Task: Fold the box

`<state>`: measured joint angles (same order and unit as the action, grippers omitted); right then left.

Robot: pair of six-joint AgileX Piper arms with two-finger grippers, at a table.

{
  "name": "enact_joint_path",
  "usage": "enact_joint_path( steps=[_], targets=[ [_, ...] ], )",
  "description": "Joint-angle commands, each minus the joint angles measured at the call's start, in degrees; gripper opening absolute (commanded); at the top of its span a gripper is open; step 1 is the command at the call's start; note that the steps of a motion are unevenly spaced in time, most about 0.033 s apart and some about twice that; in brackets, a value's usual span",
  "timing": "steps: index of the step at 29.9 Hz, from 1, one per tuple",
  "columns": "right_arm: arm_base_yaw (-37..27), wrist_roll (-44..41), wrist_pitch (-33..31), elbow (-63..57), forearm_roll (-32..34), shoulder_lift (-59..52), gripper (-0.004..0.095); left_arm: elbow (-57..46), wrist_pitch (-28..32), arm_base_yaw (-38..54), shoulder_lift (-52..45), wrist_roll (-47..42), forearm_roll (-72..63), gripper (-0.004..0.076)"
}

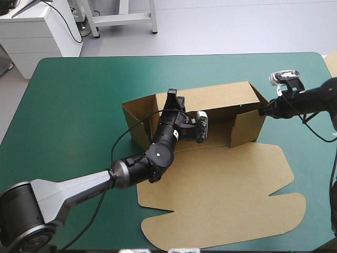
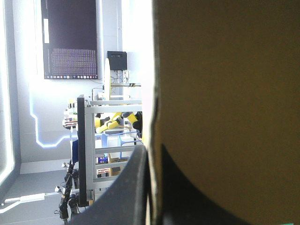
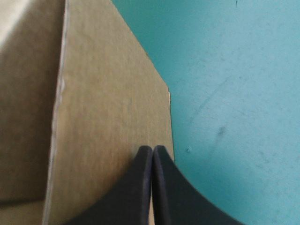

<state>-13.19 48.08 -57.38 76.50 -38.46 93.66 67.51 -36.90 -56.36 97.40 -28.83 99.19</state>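
The brown box (image 1: 210,174) lies mid-table, its back part raised into walls and its lid flat toward the table's front edge. My left gripper (image 1: 171,98) is at the top edge of the back wall. In the left wrist view the left gripper (image 2: 152,187) has a black finger on each side of the brown board's edge (image 2: 154,93), shut on it. My right gripper (image 1: 261,112) is at the top of the box's right end wall. There the right gripper (image 3: 152,151) is shut in a point, its tips against the face of the wall (image 3: 108,103).
The teal-green cover (image 1: 73,116) shows all around the box. A strip of bare cover (image 3: 234,93) lies just beside the right end wall. The flat lid reaches close to the table's front edge.
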Motion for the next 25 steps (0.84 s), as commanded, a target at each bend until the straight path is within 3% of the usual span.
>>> enact_joint_path(
  steps=[1,8,17,25],
  targets=[
    [-4.02,8.24,1.35,-3.47,-8.37,-5.75,-0.0015,1.06,-1.41,-0.38,-2.40,-0.87,3.15,-0.0008],
    [-6.26,18.99,3.16,-8.73,-12.37,-8.07,-0.0015,1.06,-0.81,-0.38,-2.40,-0.87,3.15,-0.0008],
    [-6.26,25.35,2.54,-8.85,-13.19,-7.96,0.0011,1.06,-0.81,-0.38,-2.40,-0.87,3.15,-0.0008],
    [-6.26,33.80,-1.73,-8.85,-13.19,-7.96,0.0449,1.06,-0.81,-0.38,-2.40,-0.87,3.15,-0.0008]
  ],
)
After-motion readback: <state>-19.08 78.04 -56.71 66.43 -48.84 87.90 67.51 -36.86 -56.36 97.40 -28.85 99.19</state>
